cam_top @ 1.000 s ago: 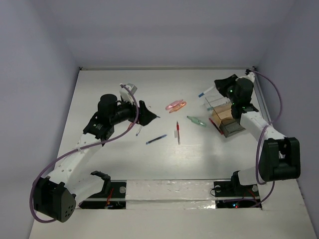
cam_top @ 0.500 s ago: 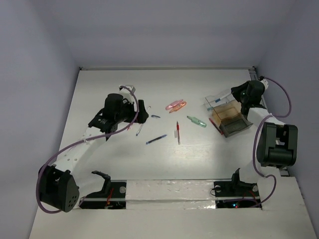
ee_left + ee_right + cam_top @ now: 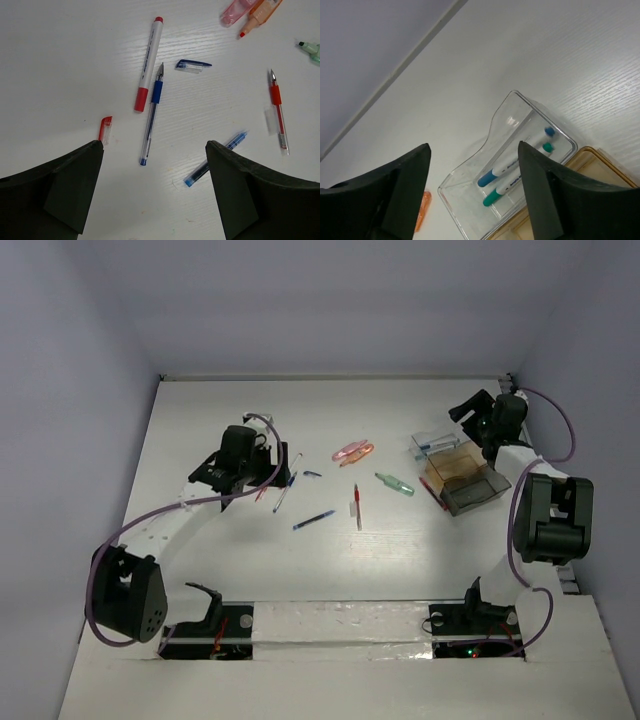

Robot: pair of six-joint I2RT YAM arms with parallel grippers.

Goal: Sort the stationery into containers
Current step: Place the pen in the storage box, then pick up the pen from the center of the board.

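Note:
My left gripper (image 3: 283, 468) (image 3: 154, 145) hangs open above loose stationery on the white table. Below its jaws lie a blue pen (image 3: 151, 117), a white marker with red ends (image 3: 148, 62), a red cap (image 3: 104, 129) and a blue cap (image 3: 193, 65). Further right are a second blue pen (image 3: 314, 520), a red pen (image 3: 356, 506), a pink highlighter, an orange highlighter (image 3: 353, 451) and a green marker (image 3: 394, 483). My right gripper (image 3: 468, 412) (image 3: 474, 146) is open and empty over the clear container (image 3: 470, 192), which holds a blue-capped marker (image 3: 512, 164) and a green-capped marker (image 3: 517, 182).
An orange-tan container (image 3: 458, 465) and a grey container (image 3: 475, 495) adjoin the clear one (image 3: 435, 445) at the right. The back wall's edge (image 3: 395, 75) runs close behind the right gripper. Both arm bases sit at the near table edge.
The right gripper carried a blue-capped marker over the clear container, opened, and the marker now lies inside. The left gripper shifted over the pens and its jaws narrowed slightly.

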